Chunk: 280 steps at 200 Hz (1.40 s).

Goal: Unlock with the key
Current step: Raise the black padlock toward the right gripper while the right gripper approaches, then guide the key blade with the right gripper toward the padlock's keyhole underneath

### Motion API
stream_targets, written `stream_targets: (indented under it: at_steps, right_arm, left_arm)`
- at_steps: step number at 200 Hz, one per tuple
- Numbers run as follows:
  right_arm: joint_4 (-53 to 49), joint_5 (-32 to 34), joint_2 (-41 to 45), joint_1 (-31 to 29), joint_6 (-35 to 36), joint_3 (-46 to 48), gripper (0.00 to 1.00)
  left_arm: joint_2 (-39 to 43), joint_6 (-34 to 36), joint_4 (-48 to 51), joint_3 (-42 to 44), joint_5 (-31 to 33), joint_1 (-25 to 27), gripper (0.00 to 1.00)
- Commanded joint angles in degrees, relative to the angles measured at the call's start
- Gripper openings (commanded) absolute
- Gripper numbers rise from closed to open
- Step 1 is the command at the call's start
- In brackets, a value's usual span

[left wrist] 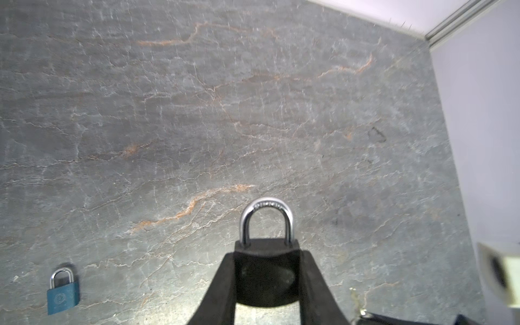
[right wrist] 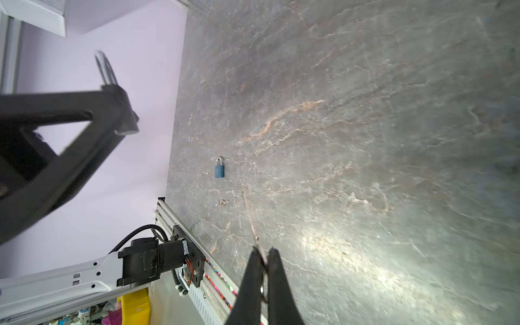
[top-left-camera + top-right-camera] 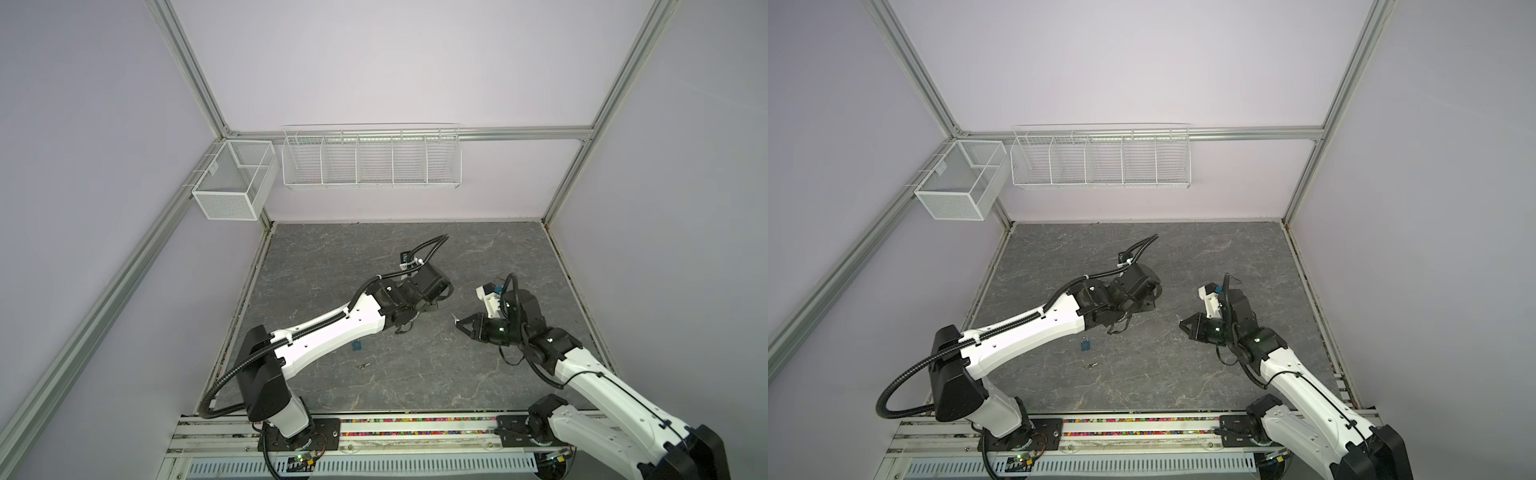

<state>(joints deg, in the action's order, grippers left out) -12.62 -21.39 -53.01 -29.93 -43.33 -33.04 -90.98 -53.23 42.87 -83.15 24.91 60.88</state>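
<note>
Item held, left: black padlock point(image 1: 266, 250), silver shackle seated in the body, clamped across its sides by the left gripper point(image 1: 266, 281), whose jaws are set narrow on the body. It is carried above the table point(image 1: 197, 112), shackle pointing away from the wrist. Item held, right: key point(image 2: 251, 216), pinched at its head by the right gripper point(image 2: 264, 253), jaws all but closed, the thin blade projecting free ahead of the tips. Key and lock are seen apart in both top views, and insertion is judged not yet begun. Hazards noted: the blade is gripped over a small area only, so it could be pivoted or pushed back between the pads if the keyway is met off-axis. The padlock could be twisted or slid in its clamp under the push or the turn. The keyway face is blurred in the right wrist view, so alignment may be misjudged. Whether the held key belongs to this lock cannot be told, a second lock being present. Count: padlocks, two: one black, held, and one blue padlock point(image 3: 1085, 345), lying flat on the table. Keys: one held, plus loose keys point(image 3: 1091, 365) near the blue padlock, too small to be counted. Grippers, two. Wall baskets, two: wire rack point(image 3: 371, 158), mesh basket point(image 3: 232, 183).
</note>
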Motion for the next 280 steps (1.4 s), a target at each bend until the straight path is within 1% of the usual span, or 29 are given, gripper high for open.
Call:
stream_targets:
  at_steps: [1, 22, 39, 54, 82, 105, 120, 132, 145, 163, 180, 222, 253, 280]
  right_arm:
    - [12.4, 7.7, -0.1, -5.1, -7.6, 2.1, 0.06]
    - [20.8, 12.8, -1.9, -11.2, -10.1, 2.5, 0.06]
    - [22.4, 17.0, -3.3, -14.9, -11.0, 1.4, 0.06]
    - [26.5, 20.8, -4.5, -17.9, -12.3, 1.5, 0.06]
    - [32.6, 23.9, -7.5, -21.0, -13.2, 1.2, 0.06]
    - [32.8, 28.3, -8.5, -22.7, -12.4, -0.2, 0.06]
    - [34.6, 30.7, -8.6, -22.7, -13.8, 0.5, 0.06]
    - [37.3, 31.4, -8.6, -22.9, -14.3, 1.4, 0.06]
    - [35.9, 32.1, -9.0, -22.9, -14.2, 0.4, 0.06]
    - [37.9, 31.6, -10.0, -22.9, -13.4, -0.1, 0.06]
    - [36.6, 32.3, -11.0, -23.0, -13.2, -1.1, 0.06]
    - [38.9, 32.6, -12.6, -23.1, -12.9, -1.0, 0.06]
    - [40.3, 30.9, -14.0, -23.1, -12.3, -2.2, 0.06]
    - [40.9, 31.6, -14.6, -24.1, -11.9, -2.2, 0.06]
  left_arm:
    - [1.8, -3.5, -0.2, -1.8, 4.2, -0.3, 0.00]
    - [2.4, -4.2, -1.1, -1.8, 3.1, -0.4, 0.00]
    - [2.4, -4.9, -1.0, -1.7, 2.9, -0.5, 0.00]
    - [2.3, -5.3, -0.9, -1.5, 2.1, -1.0, 0.00]
    - [2.6, -5.7, -1.3, -1.1, 1.5, -1.1, 0.00]
    - [3.0, -6.3, -2.4, 0.2, -0.1, -1.7, 0.00]
    - [3.4, -6.2, -3.4, 0.7, -1.0, -1.9, 0.00]
    - [3.4, -6.1, -3.3, 0.7, -1.3, -2.0, 0.00]
    - [3.6, -6.4, -3.4, 1.0, -1.7, -2.0, 0.00]
    - [4.1, -6.8, -3.8, 1.9, -1.7, -2.2, 0.00]
    - [4.5, -7.1, -4.3, 2.5, -2.3, -2.6, 0.00]
    - [5.2, -7.7, -4.7, 3.7, -1.7, -2.6, 0.00]
    - [5.1, -7.4, -5.0, 3.7, -1.6, -2.7, 0.00]
    - [4.9, -7.0, -4.3, 3.4, -1.0, -2.7, 0.00]
